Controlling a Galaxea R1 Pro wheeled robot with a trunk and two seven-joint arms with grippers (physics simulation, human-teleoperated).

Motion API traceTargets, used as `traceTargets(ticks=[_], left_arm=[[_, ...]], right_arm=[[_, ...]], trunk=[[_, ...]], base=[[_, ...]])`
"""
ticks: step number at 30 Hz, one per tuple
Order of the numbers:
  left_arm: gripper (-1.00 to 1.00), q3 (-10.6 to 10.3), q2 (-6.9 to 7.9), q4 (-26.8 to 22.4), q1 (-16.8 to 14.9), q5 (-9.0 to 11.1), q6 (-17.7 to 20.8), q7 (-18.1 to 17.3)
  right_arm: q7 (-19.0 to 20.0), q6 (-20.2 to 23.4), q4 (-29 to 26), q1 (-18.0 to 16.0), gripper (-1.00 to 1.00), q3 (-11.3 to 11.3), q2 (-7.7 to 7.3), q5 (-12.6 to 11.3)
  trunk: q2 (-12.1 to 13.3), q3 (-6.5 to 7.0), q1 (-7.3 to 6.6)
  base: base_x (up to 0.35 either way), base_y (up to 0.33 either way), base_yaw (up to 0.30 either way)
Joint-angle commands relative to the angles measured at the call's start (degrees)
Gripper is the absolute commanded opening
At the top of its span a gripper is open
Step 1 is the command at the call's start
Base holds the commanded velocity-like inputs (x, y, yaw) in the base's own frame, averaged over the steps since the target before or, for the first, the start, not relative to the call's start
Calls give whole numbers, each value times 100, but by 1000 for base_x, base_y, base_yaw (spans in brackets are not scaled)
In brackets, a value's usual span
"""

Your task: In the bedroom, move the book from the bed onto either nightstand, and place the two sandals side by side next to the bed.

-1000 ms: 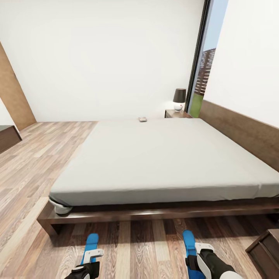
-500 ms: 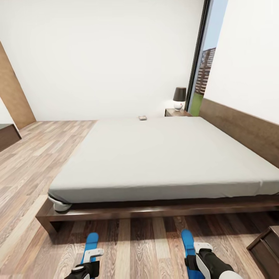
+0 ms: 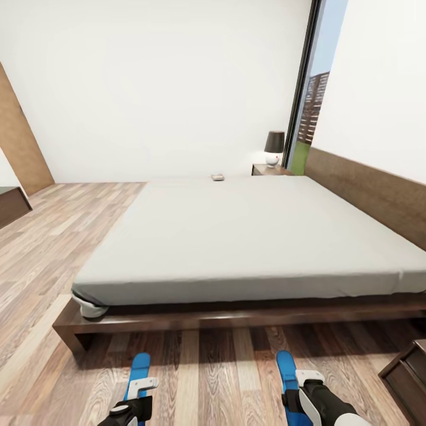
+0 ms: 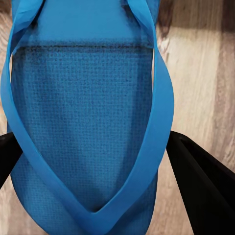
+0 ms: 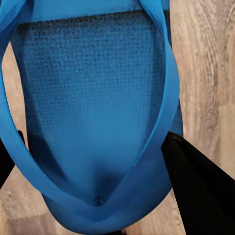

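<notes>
Camera has backed slightly off the bed (image 3: 248,236); arms unchanged. Left gripper (image 4: 93,161) clamps one blue sandal (image 4: 83,122), right gripper (image 5: 93,166) the other sandal (image 5: 98,107), both above floor (image 3: 207,378). Book (image 3: 218,177) lies at mattress far edge, near nightstand (image 3: 269,170).

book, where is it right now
In the head view the book lies on the bed's far edge, just left of the nightstand with the lamp.

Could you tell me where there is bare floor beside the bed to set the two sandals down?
The wood-plank floor between the dark brown bed frame and the two held blue sandals lies bare; the dark cabinet crowds the right.
</notes>
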Motion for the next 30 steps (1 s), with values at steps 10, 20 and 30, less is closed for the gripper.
traceTargets(ticks=[10,20,30], left_arm=[[-100,-45,-9,9,-161,19,-14,43],[-100,-40,1,11,-176,28,-51,29],[-100,-55,-1,10,-177,16,-61,58]], right_arm=[[-3,9,-13,-2,-100,-41,-2,44],[0,-25,-13,0,-100,-39,-4,48],[5,-40,-32,-2,-100,-40,-4,48]], trunk=[[-405,-185,219],[-806,-365,439],[-1207,-544,659]], base=[[0,0,0],[0,0,0],[0,0,0]])
